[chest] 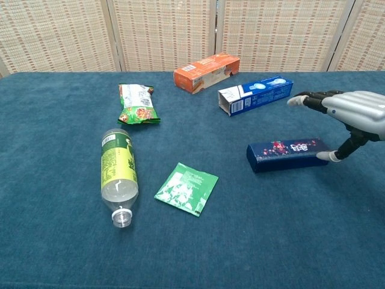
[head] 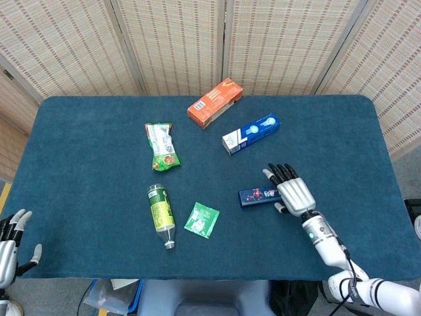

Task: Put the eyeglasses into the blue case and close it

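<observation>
A dark blue oblong box [head: 258,196] [chest: 287,155] with a flower print lies shut on the table, right of centre. No eyeglasses show in either view. My right hand [head: 294,193] [chest: 356,114] hovers just right of the box with its fingers spread and nothing in it. Its thumb tip [chest: 325,156] sits at the box's right end. My left hand [head: 9,241] hangs off the table's front left corner, fingers apart and empty; the chest view does not show it.
On the blue cloth [head: 85,164] lie an orange carton [head: 215,102], a blue-and-white toothpaste box [head: 250,133], a green snack bag [head: 161,146], a green-labelled bottle [head: 160,213] on its side and a green sachet [head: 202,220]. Woven screens stand behind the table.
</observation>
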Motion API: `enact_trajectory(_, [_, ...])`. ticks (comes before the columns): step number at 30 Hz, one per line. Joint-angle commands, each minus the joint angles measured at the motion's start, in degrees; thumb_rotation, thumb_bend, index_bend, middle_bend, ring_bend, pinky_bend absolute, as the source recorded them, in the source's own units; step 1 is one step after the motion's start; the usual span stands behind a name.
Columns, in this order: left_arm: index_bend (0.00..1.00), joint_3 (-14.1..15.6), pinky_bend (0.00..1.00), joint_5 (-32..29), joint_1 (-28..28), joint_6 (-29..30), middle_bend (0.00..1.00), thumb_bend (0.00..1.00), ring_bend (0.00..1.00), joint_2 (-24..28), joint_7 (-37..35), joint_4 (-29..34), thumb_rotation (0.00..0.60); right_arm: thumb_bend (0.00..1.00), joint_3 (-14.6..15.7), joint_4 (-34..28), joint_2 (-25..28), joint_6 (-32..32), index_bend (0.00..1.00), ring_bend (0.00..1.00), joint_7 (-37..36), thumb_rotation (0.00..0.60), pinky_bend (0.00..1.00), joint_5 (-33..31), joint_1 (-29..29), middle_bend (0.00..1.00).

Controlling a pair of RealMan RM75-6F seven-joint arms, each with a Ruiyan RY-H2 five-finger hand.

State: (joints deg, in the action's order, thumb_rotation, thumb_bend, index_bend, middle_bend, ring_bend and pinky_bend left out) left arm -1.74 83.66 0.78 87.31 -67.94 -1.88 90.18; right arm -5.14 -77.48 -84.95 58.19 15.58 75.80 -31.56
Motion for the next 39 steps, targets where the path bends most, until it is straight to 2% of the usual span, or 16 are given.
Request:
enact_trajectory(1, [0.08,0.1,0.0,0.1,0.0,0.1,0.0,0.42,0.0,0.0,0.2,0.2,0.6,0.22,-0.1,0.0,-0.6,-2.5,0.09,0.0,1.8,0.6,0.0,-2.4,-0.6,0.02])
enact_trajectory(5, [0.08,0.0,0.0,-0.4,0.3,0.4,0.0,0.42,0.0,0.3,0.2,0.3,0.6,0.23,-1.5,2.2,-2.7,-6.1,0.14,0.0,3.6,0.6,0.0,-5.7,-2.8,0.02])
enact_trajectory(9, [0.08,0.0,0.0,-0.7,0.6,0.5,0.0,0.42,0.0,0.5,-0.1,0.1,0.6,0.29,-2.5,4.7,-4.7,-8.3,0.23,0.0,4.7,0.6,0.0,-7.7,-4.7,0.02])
enact_trajectory(13, [0.08,0.0,0.0,-0.9,0.6,0.2,0.0,0.42,0.0,0.4,-0.2,0.0,0.6,0.3,-3.3,7.0,-6.6,-9.4,0.33,0.0,4.7,0.6,0.0,-8.7,-6.0,0.04])
enact_trajectory(18, [0.08,0.0,0.0,-0.9,0.6,0.2,0.0,0.42,0.0,0.4,-0.2,-0.1,0.6,0.34,-3.6,8.7,-7.8,-9.4,0.46,0.0,4.4,0.6,0.0,-8.5,-6.8,0.11])
enact_trajectory(23, [0.08,-0.1,0.0,-1.1,0.7,0.3,0.0,0.42,0.0,0.6,-0.3,-0.1,0.6,0.37,-3.6,10.3,-9.1,-8.7,0.5,0.0,2.8,0.6,0.0,-7.5,-7.2,0.13])
enact_trajectory(25, [0.08,-0.1,0.0,-1.1,0.7,0.3,0.0,0.42,0.0,0.6,-0.3,0.0,0.6,0.35,-3.4,10.3,-8.9,-8.6,0.48,0.0,2.2,0.6,0.0,-7.1,-7.1,0.11])
enact_trajectory(26, [0.08,-0.1,0.0,-1.0,0.6,0.2,0.0,0.42,0.0,0.6,-0.2,0.0,0.6,0.32,-3.2,10.1,-8.6,-8.6,0.42,0.0,2.0,0.6,0.0,-7.1,-7.0,0.09])
enact_trajectory(30, [0.08,-0.3,0.0,-0.8,0.4,0.2,0.0,0.42,0.0,0.5,-0.1,0.2,0.6,0.2,-3.0,8.4,-7.1,-7.2,0.07,0.0,1.6,0.6,0.0,-6.6,-6.3,0.01])
enact_trajectory(33, [0.08,-0.3,0.0,-0.6,0.2,0.1,0.0,0.42,0.0,0.5,0.0,0.3,0.6,0.18,-2.8,6.3,-5.3,-4.5,0.0,0.0,1.3,0.6,0.0,-5.7,-4.9,0.0])
enact_trajectory(39, [0.08,-0.5,0.0,0.0,-0.3,0.0,0.0,0.42,0.0,0.2,0.1,0.1,0.6,0.18,-2.1,-1.3,1.2,3.1,0.0,0.0,1.8,0.6,0.0,-4.7,-0.1,0.0])
